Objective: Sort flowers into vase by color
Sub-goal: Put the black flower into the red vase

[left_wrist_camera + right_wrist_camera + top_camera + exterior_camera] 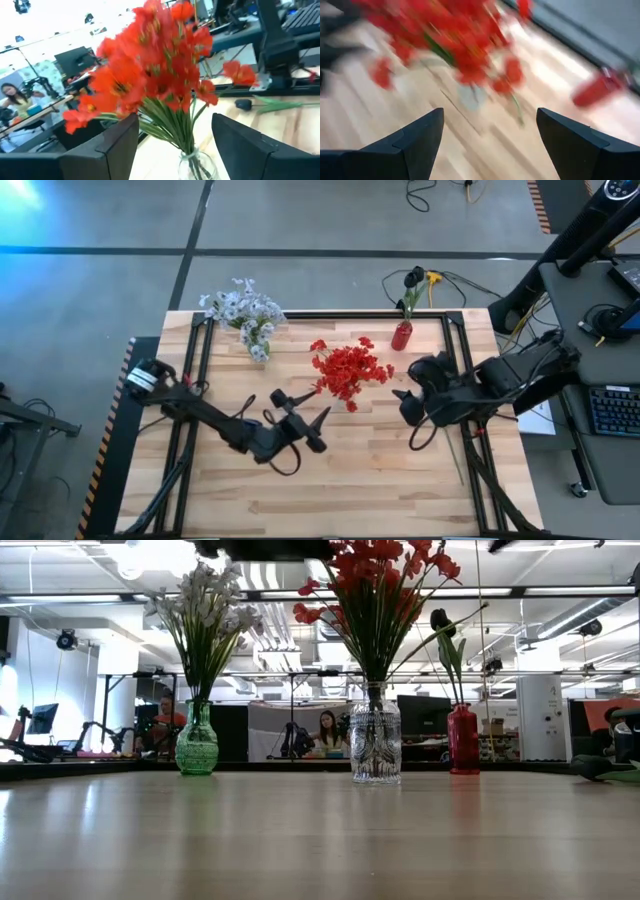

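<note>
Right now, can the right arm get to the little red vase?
Probably yes. The right pincer is open and empty, and the red vase stands just beyond it on the table with nothing between them. The red flowers sit off to one side, clear of that path.

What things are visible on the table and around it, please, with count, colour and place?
white flowers: one bunch, pale white-lavender, in green vase, far left of table
red flowers: one bunch, red, in clear vase, table middle
dark flower: one, blackish, in red vase, far right
loose flower: one, dark with green stem, lying on table near the right arm
people: two at least, seated behind table
left pincer: one, dark, open, beside red flowers
right pincer: one, dark, open, right of red flowers
</note>
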{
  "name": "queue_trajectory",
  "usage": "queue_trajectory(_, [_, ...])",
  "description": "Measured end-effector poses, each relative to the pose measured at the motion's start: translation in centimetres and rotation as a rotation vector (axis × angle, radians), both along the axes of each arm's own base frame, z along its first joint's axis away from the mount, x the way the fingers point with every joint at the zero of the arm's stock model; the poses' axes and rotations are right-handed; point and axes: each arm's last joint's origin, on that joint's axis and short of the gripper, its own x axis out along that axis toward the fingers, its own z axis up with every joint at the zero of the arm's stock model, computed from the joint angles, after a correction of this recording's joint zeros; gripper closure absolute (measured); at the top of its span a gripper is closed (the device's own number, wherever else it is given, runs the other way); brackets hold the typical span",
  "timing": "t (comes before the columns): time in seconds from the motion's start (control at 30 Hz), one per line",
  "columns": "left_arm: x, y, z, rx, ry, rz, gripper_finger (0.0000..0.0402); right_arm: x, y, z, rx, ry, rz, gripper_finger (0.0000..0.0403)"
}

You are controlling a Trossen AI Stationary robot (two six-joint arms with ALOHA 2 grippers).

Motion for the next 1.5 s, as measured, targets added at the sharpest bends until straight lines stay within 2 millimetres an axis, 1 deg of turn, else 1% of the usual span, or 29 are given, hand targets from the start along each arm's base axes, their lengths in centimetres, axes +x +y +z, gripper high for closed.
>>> queue_trajectory(0.13, [-1.9, -1.3, 1.9, -0.006, 0.012, -0.058, 0.0168, -0.2, 0.1, -1.5, 0.075, 0.140, -0.093, 0.0094])
queue_trajectory(0.23, [-4.0, -2.1, 3.9, -0.022, 0.010, -0.115, 0.0168, 0.2, 0.5, -2.6, 0.126, 0.232, -0.123, 0.0094])
queue_trajectory(0.33, [-6.2, -2.5, 5.8, -0.039, 0.021, -0.178, 0.0168, 1.0, 1.1, -3.6, 0.161, 0.310, -0.129, 0.0094])
queue_trajectory(0.43, [-8.4, -2.1, 7.2, -0.088, 0.038, -0.268, 0.0168, 1.5, 1.5, -4.7, 0.167, 0.417, -0.143, 0.0094])
queue_trajectory(0.5, [-9.7, -1.5, 7.8, -0.138, 0.048, -0.296, 0.0168, 1.6, 1.7, -5.6, 0.182, 0.486, -0.166, 0.0094])
queue_trajectory(0.6, [-11.2, -0.4, 7.9, -0.189, 0.083, -0.281, 0.0168, 1.3, 1.6, -6.8, 0.236, 0.532, -0.194, 0.0094])
queue_trajectory(0.67, [-11.9, 0.2, 7.6, -0.199, 0.113, -0.269, 0.0168, 0.7, 1.4, -7.6, 0.257, 0.576, -0.242, 0.0094])
queue_trajectory(0.83, [-12.9, 1.0, 7.4, -0.215, 0.146, -0.245, 0.0168, -1.2, 0.6, -9.5, 0.318, 0.614, -0.370, 0.0095])
queue_trajectory(1.0, [-13.4, 1.5, 7.4, -0.127, 0.164, -0.147, 0.0168, -2.4, 0.0, -11.5, 0.351, 0.651, -0.483, 0.0105])
queue_trajectory(1.13, [-13.9, 2.0, 7.2, -0.058, 0.193, -0.075, 0.0168, -2.3, -0.1, -13.7, 0.416, 0.679, -0.547, 0.0115])
queue_trajectory(1.3, [-14.4, 2.5, 7.2, 0.011, 0.198, 0.010, 0.0168, -2.0, -0.2, -16.5, 0.453, 0.726, -0.569, 0.0124])
queue_trajectory(1.5, [-14.6, 2.8, 7.4, 0.081, 0.187, 0.098, 0.0168, -2.4, -0.4, -18.7, 0.449, 0.778, -0.589, 0.0137])
